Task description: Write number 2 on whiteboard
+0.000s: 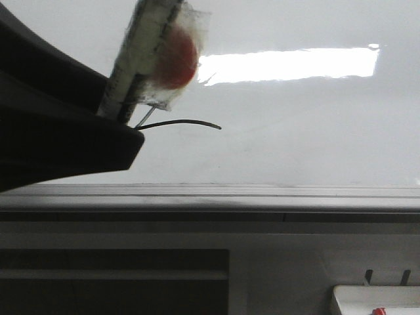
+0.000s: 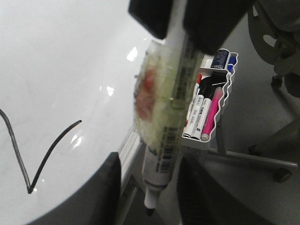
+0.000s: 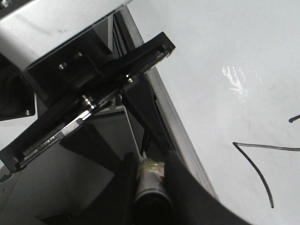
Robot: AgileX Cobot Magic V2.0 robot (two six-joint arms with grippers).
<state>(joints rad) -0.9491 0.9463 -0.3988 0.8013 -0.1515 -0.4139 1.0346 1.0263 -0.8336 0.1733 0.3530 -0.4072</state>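
You see one whiteboard [image 1: 295, 131] with one partly visible number 2 [image 2: 42, 159] drawn on it: a diagonal and a curved base stroke meeting at a sharp corner. Your left pincer [image 2: 176, 28] is pinching one taped marker [image 2: 164, 140]. Your right pincer [image 3: 150, 187] is pressed around the same marker [image 3: 151, 183]. One tray [image 2: 220, 117] beside the board holds several more markers.

The whiteboard [image 1: 295, 131] is glossy white with a bright white reflection; the number 2 [image 2: 33, 159] on it is thin black lines. The marker [image 2: 164, 122] is white with black print and a red patch under clear tape. Beside the marker, the white tray [image 2: 220, 117] holds pink, blue and black pens.
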